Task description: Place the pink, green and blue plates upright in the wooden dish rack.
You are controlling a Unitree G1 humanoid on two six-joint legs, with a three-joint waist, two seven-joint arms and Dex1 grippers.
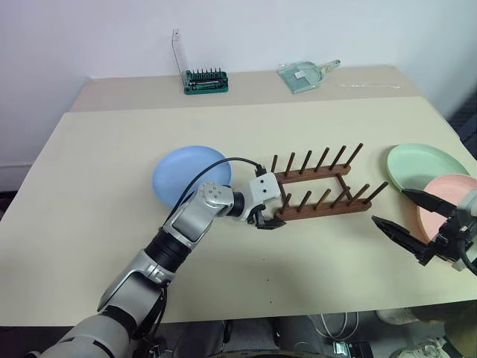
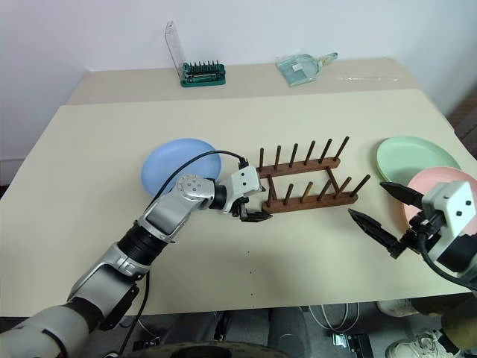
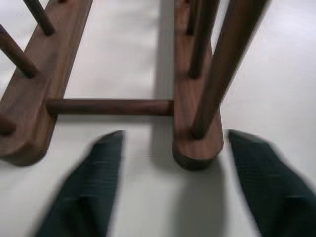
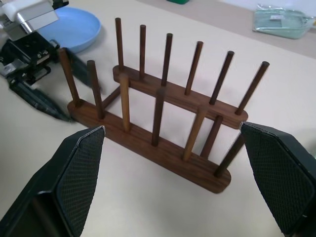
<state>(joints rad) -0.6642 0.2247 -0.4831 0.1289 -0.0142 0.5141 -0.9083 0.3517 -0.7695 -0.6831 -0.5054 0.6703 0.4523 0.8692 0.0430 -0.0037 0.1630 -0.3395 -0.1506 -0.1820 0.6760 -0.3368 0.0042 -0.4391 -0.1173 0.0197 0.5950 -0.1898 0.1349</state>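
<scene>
With both the left gripper [image 1: 268,221] and right gripper [image 1: 406,215] wide and empty, you should pinch the light, stiff, slippery pink plate [image 1: 447,195] by its rim.

Dish rack [image 4: 163,113] dark smooth wood; plates matt; table [image 1: 89,201] matt beige; finger pads [image 4: 79,177] textured black
</scene>
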